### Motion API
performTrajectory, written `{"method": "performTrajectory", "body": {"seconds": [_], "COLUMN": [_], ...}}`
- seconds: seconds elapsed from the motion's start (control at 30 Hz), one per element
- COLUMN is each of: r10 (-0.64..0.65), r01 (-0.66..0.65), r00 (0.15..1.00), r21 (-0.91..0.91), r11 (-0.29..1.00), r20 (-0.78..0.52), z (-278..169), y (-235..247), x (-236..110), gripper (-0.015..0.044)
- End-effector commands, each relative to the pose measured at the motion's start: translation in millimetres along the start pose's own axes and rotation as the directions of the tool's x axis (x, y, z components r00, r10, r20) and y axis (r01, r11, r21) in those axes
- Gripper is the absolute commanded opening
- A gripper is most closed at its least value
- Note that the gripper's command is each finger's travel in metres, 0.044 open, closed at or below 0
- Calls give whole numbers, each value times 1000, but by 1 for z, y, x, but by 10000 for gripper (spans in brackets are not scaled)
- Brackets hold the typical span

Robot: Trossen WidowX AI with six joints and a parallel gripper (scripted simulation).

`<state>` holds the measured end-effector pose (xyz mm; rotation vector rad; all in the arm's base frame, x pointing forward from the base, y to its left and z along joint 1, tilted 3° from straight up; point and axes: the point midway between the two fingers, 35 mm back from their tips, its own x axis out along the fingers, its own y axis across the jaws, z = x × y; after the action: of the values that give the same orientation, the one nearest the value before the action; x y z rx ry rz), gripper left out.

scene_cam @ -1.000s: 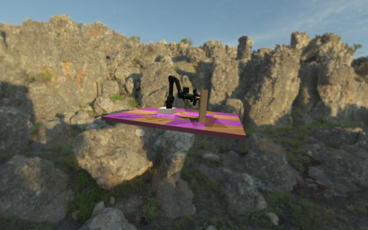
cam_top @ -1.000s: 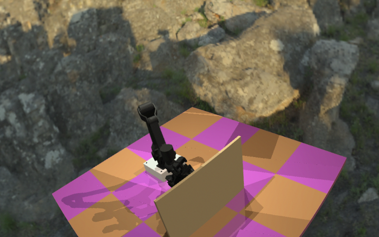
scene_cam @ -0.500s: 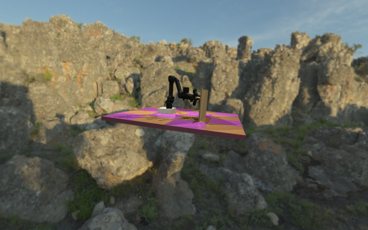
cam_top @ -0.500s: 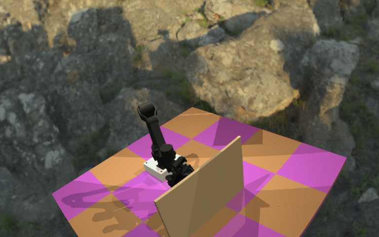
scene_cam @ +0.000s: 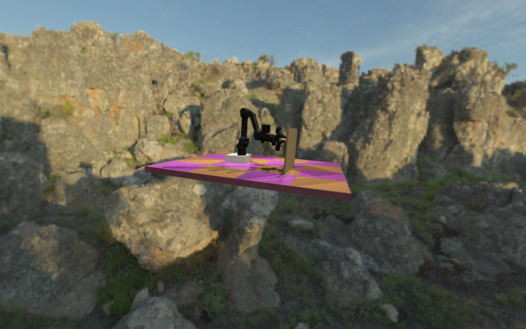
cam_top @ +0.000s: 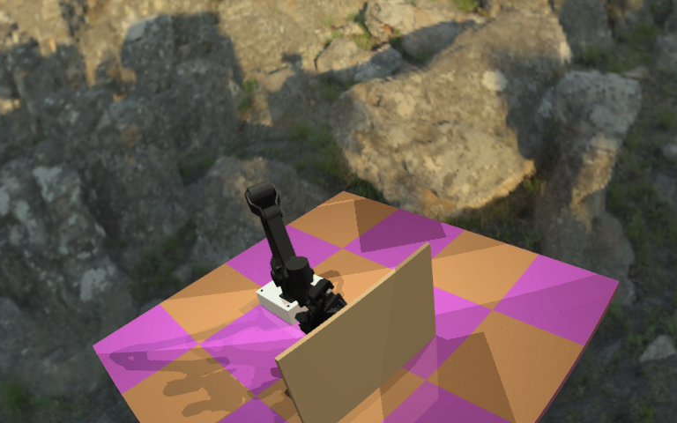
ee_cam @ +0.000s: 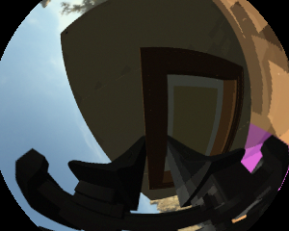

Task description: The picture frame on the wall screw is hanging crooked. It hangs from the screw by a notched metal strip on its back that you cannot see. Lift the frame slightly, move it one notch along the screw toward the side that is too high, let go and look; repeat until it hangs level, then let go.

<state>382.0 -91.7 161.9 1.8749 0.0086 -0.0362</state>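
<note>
In the wrist view the picture frame (ee_cam: 155,103) has a dark brown border around a grey picture and hangs on the tan wall panel (ee_cam: 106,71) (cam_top: 363,335) (scene_cam: 290,151). The wrist view is rolled, so I cannot judge its tilt. My gripper (ee_cam: 155,139) (scene_cam: 282,141) is up against the wall face, and its two black fingers are shut on one long border bar of the frame. The top view shows only the panel's back, which hides the frame and the fingertips. The screw and the notched strip are hidden.
The arm (cam_top: 289,267) rises from a white base (cam_top: 274,306) (scene_cam: 238,157) on a pink and orange checkered platform (cam_top: 541,293) (scene_cam: 217,171). The panel stands upright just in front of the base. Rocky ground lies beyond the platform edges.
</note>
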Motion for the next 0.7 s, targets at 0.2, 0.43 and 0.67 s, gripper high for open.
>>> {"method": "performTrajectory", "body": {"seconds": [0.2,0.43,0.67], "r10": [11,11,11], "r01": [-11,-11,-11], "r00": [1000,1000,1000], "r21": [3,2,2], "r11": [1000,1000,1000], "r20": [0,0,0], "z": [0,0,0], "y": [7,9,12], "x": [0,0,0], "gripper": [0,0,0]}}
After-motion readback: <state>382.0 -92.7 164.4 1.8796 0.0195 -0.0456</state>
